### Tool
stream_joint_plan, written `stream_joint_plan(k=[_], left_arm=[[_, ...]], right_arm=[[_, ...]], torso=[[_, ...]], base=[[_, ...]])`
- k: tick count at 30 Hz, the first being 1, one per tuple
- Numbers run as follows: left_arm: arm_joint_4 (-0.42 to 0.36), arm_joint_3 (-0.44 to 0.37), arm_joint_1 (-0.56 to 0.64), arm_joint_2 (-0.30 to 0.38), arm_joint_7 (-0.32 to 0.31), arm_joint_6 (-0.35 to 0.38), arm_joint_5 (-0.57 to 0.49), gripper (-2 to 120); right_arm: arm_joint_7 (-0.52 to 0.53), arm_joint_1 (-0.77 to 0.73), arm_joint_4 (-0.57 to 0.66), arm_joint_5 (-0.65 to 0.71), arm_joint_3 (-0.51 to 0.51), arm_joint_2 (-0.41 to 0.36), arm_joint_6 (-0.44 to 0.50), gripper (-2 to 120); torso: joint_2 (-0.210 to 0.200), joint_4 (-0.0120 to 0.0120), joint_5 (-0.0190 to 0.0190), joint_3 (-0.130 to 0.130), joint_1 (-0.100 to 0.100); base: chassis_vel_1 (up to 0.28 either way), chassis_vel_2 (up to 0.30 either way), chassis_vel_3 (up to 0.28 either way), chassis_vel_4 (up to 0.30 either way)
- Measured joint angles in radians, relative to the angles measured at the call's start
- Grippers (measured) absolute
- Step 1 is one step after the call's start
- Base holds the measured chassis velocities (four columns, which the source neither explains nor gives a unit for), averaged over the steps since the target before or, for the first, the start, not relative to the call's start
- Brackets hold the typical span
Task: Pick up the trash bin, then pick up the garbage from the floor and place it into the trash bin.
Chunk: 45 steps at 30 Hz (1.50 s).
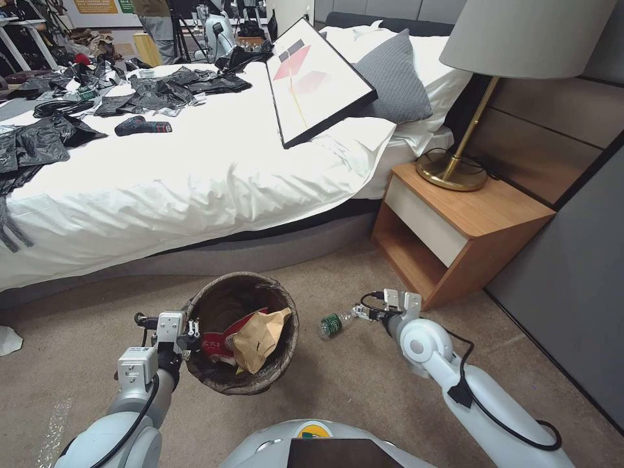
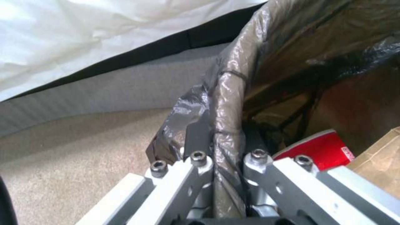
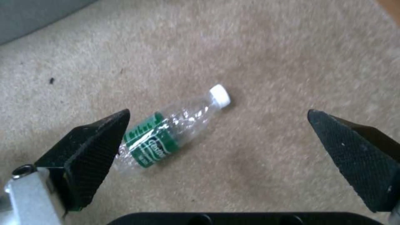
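The trash bin [image 1: 221, 383], round with a dark bag liner over its rim, sits low in front of me. My left gripper [image 1: 190, 339] is shut on its left rim; in the left wrist view the gripper [image 2: 225, 156] pinches the liner-covered rim [image 2: 229, 103]. Inside the bin lie a red wrapper [image 1: 218, 344] and a tan paper bag [image 1: 260, 338]. The garbage on the carpet is a clear bottle [image 1: 333, 324] with a green label. My right gripper [image 1: 361, 312] hovers open just right of it. In the right wrist view the bottle [image 3: 167, 137] lies near one finger [image 3: 96, 147] of that gripper [image 3: 217, 113].
A bed [image 1: 195, 169] with black bags and a framed picture runs across the back. A wooden nightstand [image 1: 455, 227] with a lamp [image 1: 455, 169] stands right of the bottle, beside a dark wall panel [image 1: 572, 279]. White scrap [image 1: 8, 339] lies on the floor at far left.
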Motion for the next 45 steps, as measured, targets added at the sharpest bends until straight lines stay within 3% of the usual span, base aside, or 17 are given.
stream_joint_plan(k=[12, 15, 25, 45], left_arm=[[0.000, -0.009, -0.024, 0.003, 0.001, 0.002, -0.016, 2], [0.000, -0.015, -0.033, 0.010, 0.000, 0.004, -0.028, 2], [0.000, -0.017, -0.041, 0.018, -0.004, 0.006, -0.043, 2], [0.000, -0.019, -0.047, 0.030, -0.006, 0.012, -0.064, 2]], right_arm=[[0.106, 0.096, -0.093, 0.085, -0.126, 0.084, 0.013, 100], [0.135, 0.126, -0.152, 0.086, -0.169, 0.136, 0.026, 100], [0.150, 0.154, -0.222, 0.094, -0.200, 0.190, 0.032, 100], [0.279, 0.240, -0.348, 0.149, -0.253, 0.306, 0.088, 100]], torso=[[0.000, 0.0000, 0.0001, 0.000, 0.000], [0.000, -0.0001, 0.0000, 0.000, 0.000], [0.000, -0.0001, 0.0000, 0.000, 0.000], [0.000, -0.0001, 0.0000, 0.000, 0.000]], base=[[0.000, 0.000, 0.000, 0.000], [0.000, 0.000, 0.000, 0.000], [0.000, 0.000, 0.000, 0.000], [0.000, 0.000, 0.000, 0.000]])
